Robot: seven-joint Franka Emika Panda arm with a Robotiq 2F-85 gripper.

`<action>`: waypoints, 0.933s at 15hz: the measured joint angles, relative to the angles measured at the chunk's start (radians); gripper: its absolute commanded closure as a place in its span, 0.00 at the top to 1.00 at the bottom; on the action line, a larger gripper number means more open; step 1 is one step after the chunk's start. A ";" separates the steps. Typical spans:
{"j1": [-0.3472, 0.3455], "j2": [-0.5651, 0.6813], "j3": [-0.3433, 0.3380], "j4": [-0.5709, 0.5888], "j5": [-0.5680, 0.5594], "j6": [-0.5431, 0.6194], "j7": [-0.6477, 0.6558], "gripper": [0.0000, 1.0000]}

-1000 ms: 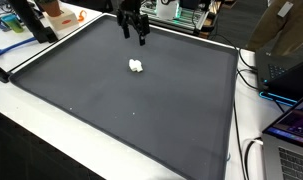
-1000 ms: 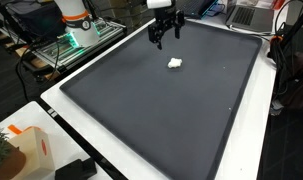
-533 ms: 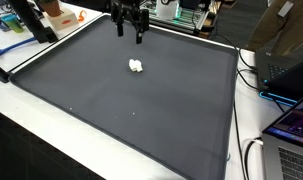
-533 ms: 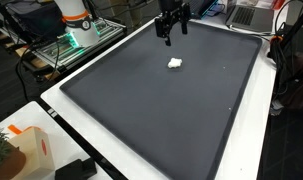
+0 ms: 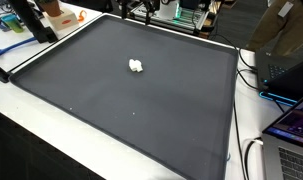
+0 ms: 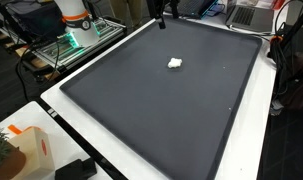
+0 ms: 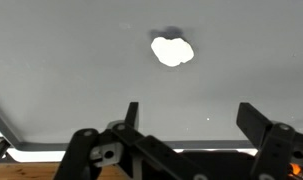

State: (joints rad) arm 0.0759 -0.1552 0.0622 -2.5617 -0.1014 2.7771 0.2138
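Broadly, a white table point(image 5: 61, 125) carries most things. Nearly all of its top is covered by a dark grey mat point(image 5: 141, 110) with a raised black edge. The mat point(image 6: 161, 120) shows nearly whole in both exterior views, and it fills the upper part of the wrist view as plain grey ground point(image 7: 61, 60).

At 3 o'clock of the mat in an exterior view, a laptop point(image 5: 291, 125) with a glowing screen sits on the table's margin, with cables beside it. At 8 o'clock of the mat in an exterior view, an orange and white box point(image 6: 29, 150) stands on a separate white table.

Smaller again, the black gripper point(image 5: 132, 9) hangs high over the mat's far edge, at 12 o'clock of the mat. The top of the frame cuts it off in both exterior views point(image 6: 163, 10). In the wrist view the gripper point(image 7: 189, 108) has its two fingers spread wide, with only bare mat between them. It touches nothing.

Smallest is a white crumpled lump point(image 5: 136, 66), lying alone on the mat at 12 o'clock of the mat's middle, toward the far edge. The gripper is at 12 o'clock of the lump point(image 6: 175, 64) in both exterior views, well apart from it and above it. In the wrist view the lump point(image 7: 172, 50) lies at about 12 o'clock of the gripper, a shade toward 11, with a faint shadow at its upper rim.
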 measured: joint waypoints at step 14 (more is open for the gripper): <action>0.007 -0.005 0.010 0.019 0.076 -0.129 -0.029 1.00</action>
State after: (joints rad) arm 0.0828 -0.1604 0.0719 -2.5429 -0.0257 2.6484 0.1844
